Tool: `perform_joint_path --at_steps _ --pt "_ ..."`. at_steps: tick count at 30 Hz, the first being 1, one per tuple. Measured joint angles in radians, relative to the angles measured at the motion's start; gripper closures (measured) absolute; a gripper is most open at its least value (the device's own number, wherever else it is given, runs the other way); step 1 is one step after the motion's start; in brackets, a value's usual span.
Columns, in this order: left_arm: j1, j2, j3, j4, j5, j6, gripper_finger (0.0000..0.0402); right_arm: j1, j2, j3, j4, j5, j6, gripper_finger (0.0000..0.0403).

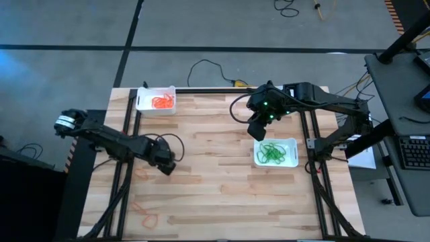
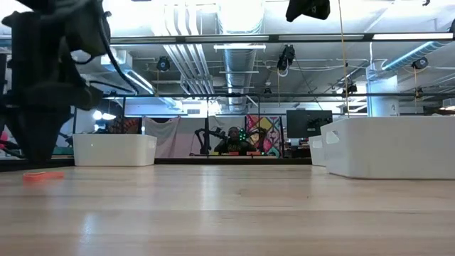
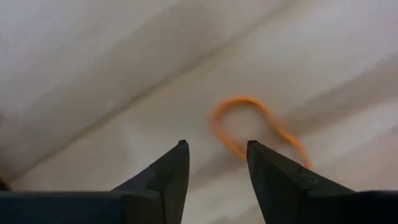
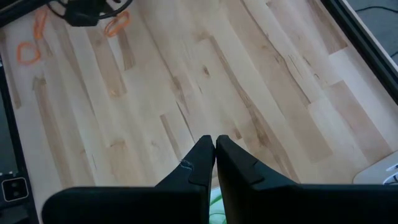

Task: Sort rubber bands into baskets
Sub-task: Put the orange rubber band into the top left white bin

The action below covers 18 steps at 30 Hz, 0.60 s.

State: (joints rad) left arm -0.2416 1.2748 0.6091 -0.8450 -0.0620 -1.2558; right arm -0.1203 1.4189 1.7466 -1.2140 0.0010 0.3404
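Table [image 1: 222,181] carrying three baskets: far-left basket [image 1: 156,99] holding orange bands [image 1: 162,102], right basket [image 1: 275,152] holding green bands [image 1: 271,153]. Left gripper [image 3: 216,163] hovering low over the left side, fingers released, gaping beside a loose orange band [image 3: 252,124] lying on the wood. Right gripper [image 4: 215,157] hanging above the right basket's far edge, fingers clenched, gripping nothing visible.

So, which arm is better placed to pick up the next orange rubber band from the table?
The left. Its open left gripper hangs just over an orange rubber band on the table. The right gripper, shut, is beside the basket of green bands.
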Motion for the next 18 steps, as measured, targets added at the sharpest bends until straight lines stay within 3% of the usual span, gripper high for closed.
perform_joint_path --at_steps 8,18 --pt "0.039 -0.008 -0.101 0.152 -0.007 -0.029 0.0276 0.0 0.0 0.0 0.0 0.0 0.0 0.039" --pt "0.039 0.011 -0.085 0.214 -0.059 -0.067 0.0287 0.0 0.0 0.0 0.0 0.0 0.0 0.039"
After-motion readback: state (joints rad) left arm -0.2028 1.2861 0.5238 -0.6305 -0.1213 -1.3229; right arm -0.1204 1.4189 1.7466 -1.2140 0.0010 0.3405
